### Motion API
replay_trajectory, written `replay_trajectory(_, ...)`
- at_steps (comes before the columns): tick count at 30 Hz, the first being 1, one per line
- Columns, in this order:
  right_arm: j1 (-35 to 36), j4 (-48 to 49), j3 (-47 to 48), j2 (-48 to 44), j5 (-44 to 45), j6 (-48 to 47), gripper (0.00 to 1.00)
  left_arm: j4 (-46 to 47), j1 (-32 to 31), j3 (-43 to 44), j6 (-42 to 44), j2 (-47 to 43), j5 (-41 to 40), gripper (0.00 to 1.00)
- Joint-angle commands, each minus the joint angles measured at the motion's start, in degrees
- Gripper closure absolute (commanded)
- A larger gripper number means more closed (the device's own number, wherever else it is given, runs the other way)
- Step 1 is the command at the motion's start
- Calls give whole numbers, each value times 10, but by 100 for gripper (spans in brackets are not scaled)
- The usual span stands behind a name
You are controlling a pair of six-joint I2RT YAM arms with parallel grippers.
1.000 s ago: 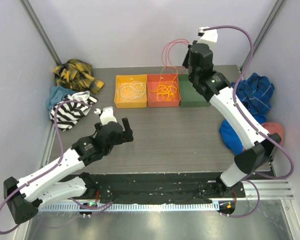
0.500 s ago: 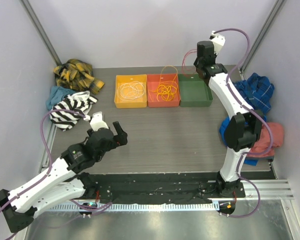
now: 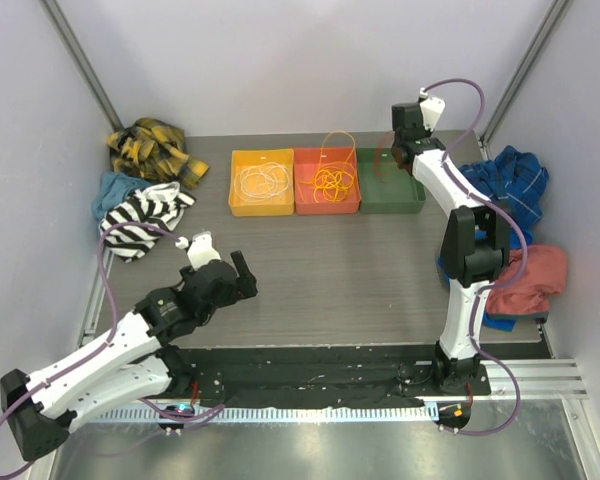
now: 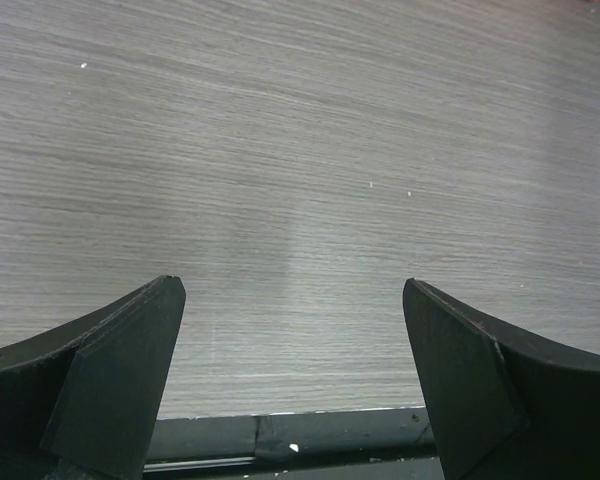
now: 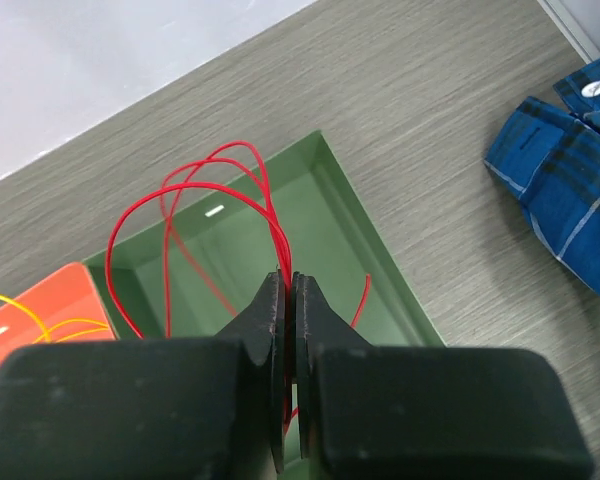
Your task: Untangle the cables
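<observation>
Red cable [image 5: 276, 236], pinched in right claw [image 5: 287, 276], loops toward green bin [image 5: 325, 225]; left claw [image 4: 290, 284] spread.

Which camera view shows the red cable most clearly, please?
The right wrist view: the red cable loops clearly above the green tray, pinched in the right gripper. The top view shows only faint traces; the left wrist view, none.

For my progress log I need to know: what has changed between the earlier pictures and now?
The right gripper, shut on the red cable, carried it rightward and lower, to just over the green tray. The left gripper, open and empty, drew back slightly toward its base. The white cable in the yellow tray and the orange cable in the red tray stayed put.
</observation>
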Motion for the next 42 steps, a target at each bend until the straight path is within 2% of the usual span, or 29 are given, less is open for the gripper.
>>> replay_trajectory(1,1,38,-15,-7,27,4,99,21,1,1,-13,18,-1,4)
replay_trajectory(3,1,44,-31,-11,19,-2,99,25,1,2,-13,27,3,4)
replay_trajectory(4,1,41,-31,-10,4,-6,95,26,1,2,-12,29,5,4)
replay_trajectory(5,0,38,-31,-9,-1,-8,72,30,1,3,-11,29,7,6)
replay_trajectory(7,1,34,-35,-14,-6,-9,49,31,1,3,-9,31,11,7)
replay_trajectory(8,1,35,-39,-18,-6,-8,33,32,1,3,-9,30,12,7)
replay_trajectory(11,1,37,-45,-31,2,0,25,33,1,4,-7,25,13,6)
replay_trajectory(15,8,57,-87,-93,11,17,22,23,1,7,-7,17,10,6)
replay_trajectory(17,26,98,-145,-166,18,8,23,16,1,11,-7,11,1,6)
replay_trajectory(19,65,125,-180,-234,33,-7,22,8,1,15,-5,8,-9,3)
replay_trajectory(22,120,127,-231,-283,53,-25,22,6,1,28,9,12,-9,1)
replay_trajectory(24,139,124,-279,-329,38,-23,22,6,2,35,26,19,0,1)
replay_trajectory(28,180,139,-395,-414,-58,-10,28,9,1,50,55,25,2,0)
replay_trajectory(29,197,146,-447,-434,-68,-3,28,9,1,50,60,26,1,0)
replay_trajectory(33,242,156,-548,-526,-85,25,29,-10,1,82,82,55,-6,0)
replay_trajectory(36,287,149,-595,-543,-69,23,29,-13,2,106,88,76,-2,0)
replay_trajectory(42,387,132,-591,-495,33,-2,26,27,1,107,84,82,27,0)
